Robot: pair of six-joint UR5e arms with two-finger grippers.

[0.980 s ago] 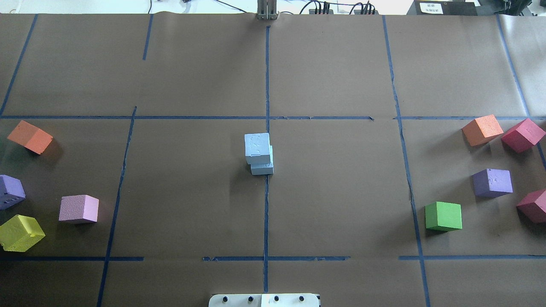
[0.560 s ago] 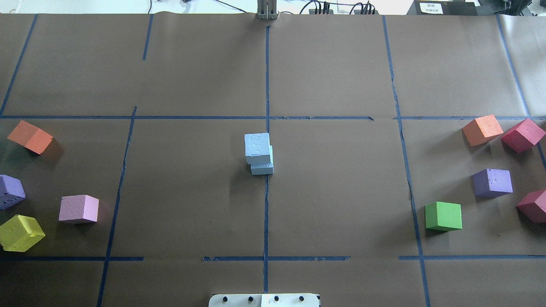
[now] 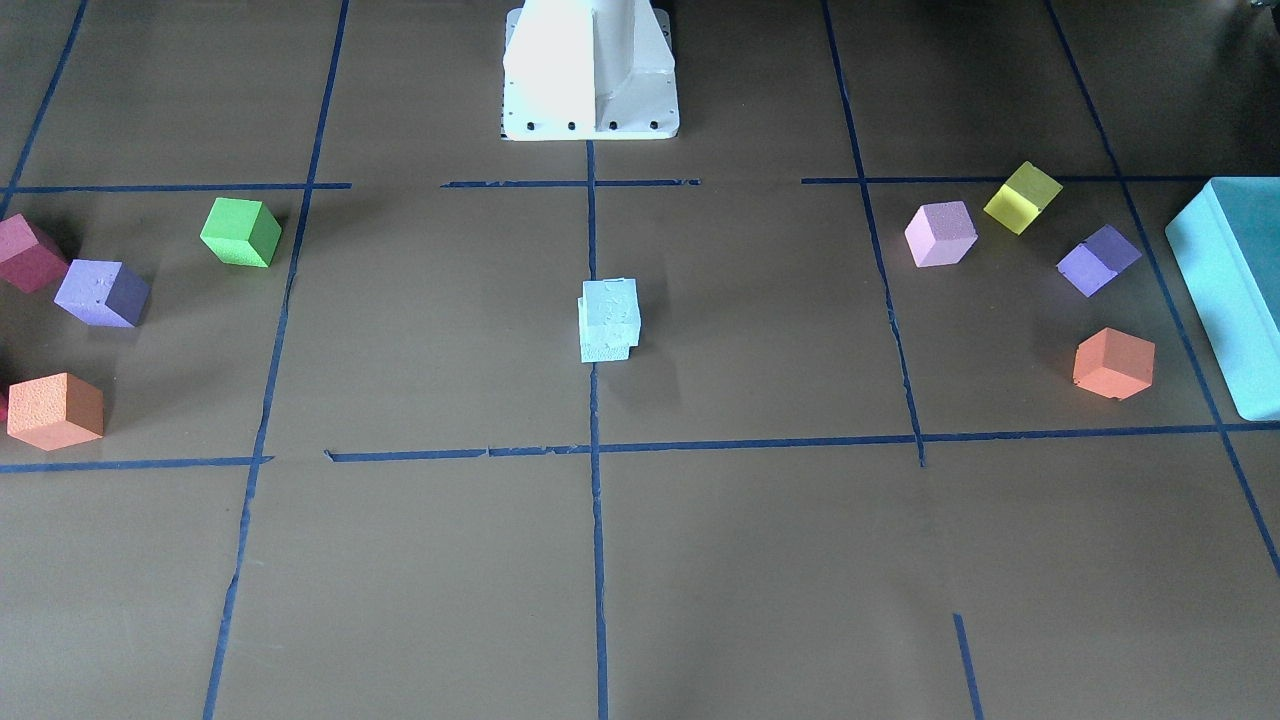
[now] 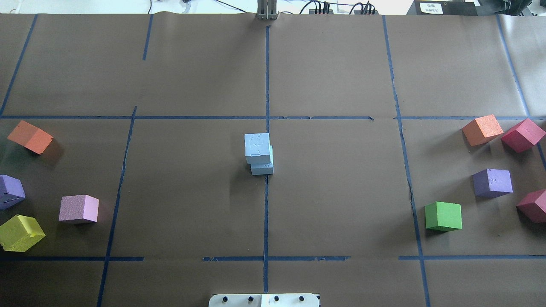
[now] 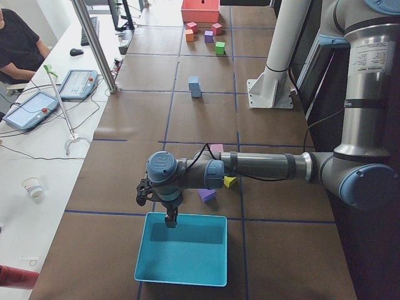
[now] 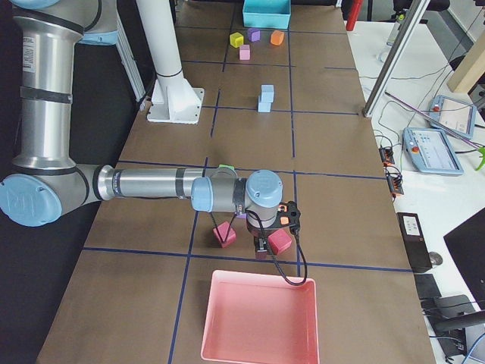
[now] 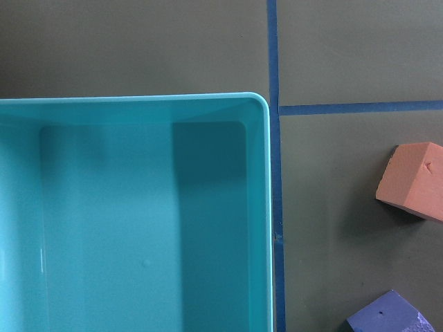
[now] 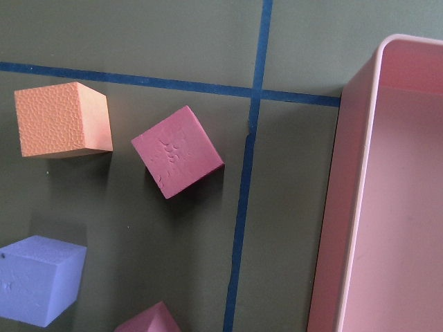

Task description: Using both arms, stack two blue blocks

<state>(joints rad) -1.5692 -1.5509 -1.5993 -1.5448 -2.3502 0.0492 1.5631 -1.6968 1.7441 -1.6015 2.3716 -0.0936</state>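
Left gripper (image 5: pixel 170 220) hangs over the teal bin (image 5: pixel 187 259), open or closed I can't tell. Centre table: upper blue block (image 4: pixel 257 147) sits slightly offset on lower blue block (image 4: pixel 262 169). Right gripper (image 6: pixel 261 250), equally unreadable, hovers beside the pink tray (image 6: pixel 258 318). Stack looks finished, so keep both arms wide of it.

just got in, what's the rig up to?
The blue blocks sit stacked at the centre of the table, the top one slightly offset. Neither arm touches them: the left gripper hangs over the teal bin at one end, the right gripper by the pink bin at the other. Whether their jaws are open, I cannot tell.
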